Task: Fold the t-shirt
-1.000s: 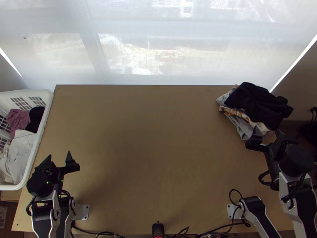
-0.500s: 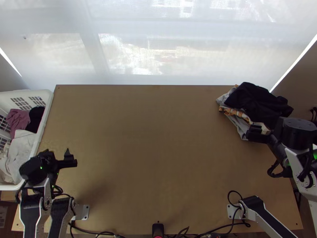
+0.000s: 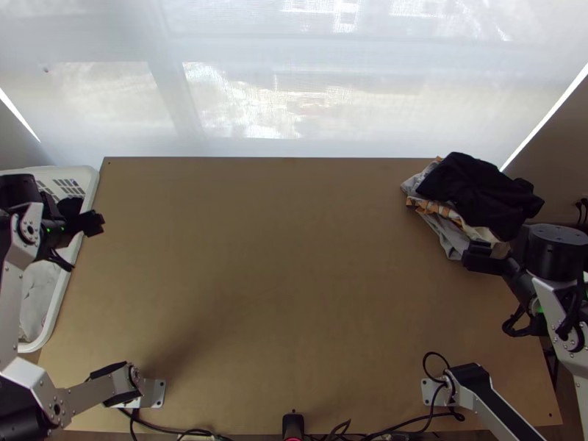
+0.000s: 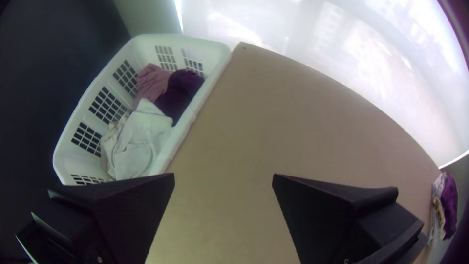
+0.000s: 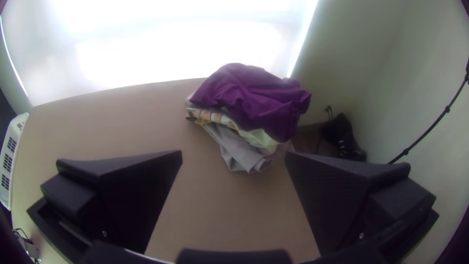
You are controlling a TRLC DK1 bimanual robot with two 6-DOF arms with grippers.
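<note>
Wooden table; pale cloth crumpled in basket; left end effector agape; right end effector agape

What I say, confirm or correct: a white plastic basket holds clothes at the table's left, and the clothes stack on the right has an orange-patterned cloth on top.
Only the top is wrong: the right wrist view shows a dark, crumpled cloth over the orange-patterned one. The rest stands.
</note>
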